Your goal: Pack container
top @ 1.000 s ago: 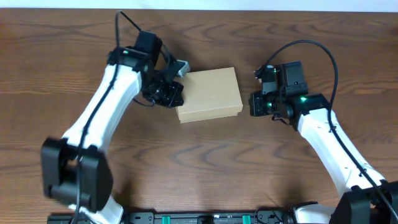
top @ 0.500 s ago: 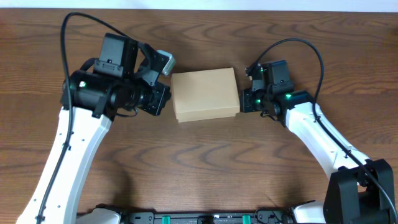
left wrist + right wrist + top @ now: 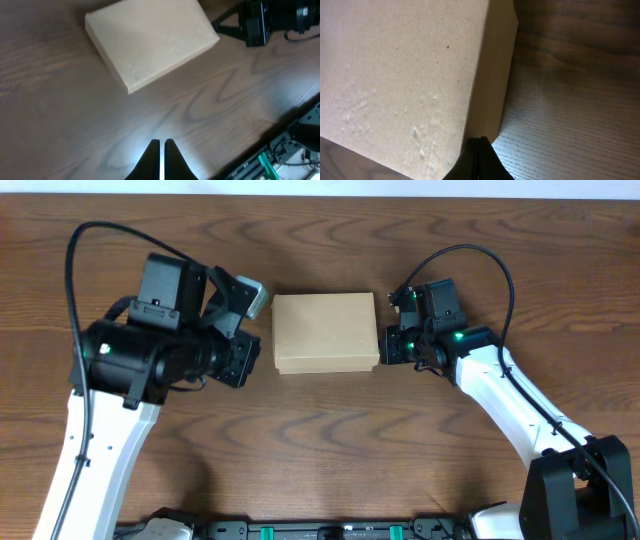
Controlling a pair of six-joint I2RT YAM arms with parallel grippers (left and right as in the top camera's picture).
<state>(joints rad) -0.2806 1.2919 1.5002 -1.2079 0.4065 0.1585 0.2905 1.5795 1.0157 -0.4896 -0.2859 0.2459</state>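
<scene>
Box sits shut, flat on the table, upper middle of the overhead frame. Left gripper hangs over bare wood left of it, fingers pressed together, holding nothing. Right gripper is at the box's right side, tips closed, right up against the cardboard wall.

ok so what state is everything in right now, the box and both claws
container: lid shut, lying flat on the table
left claw: shut, empty, clear of the container
right claw: shut, holding nothing, tips at the container's right side wall
</scene>
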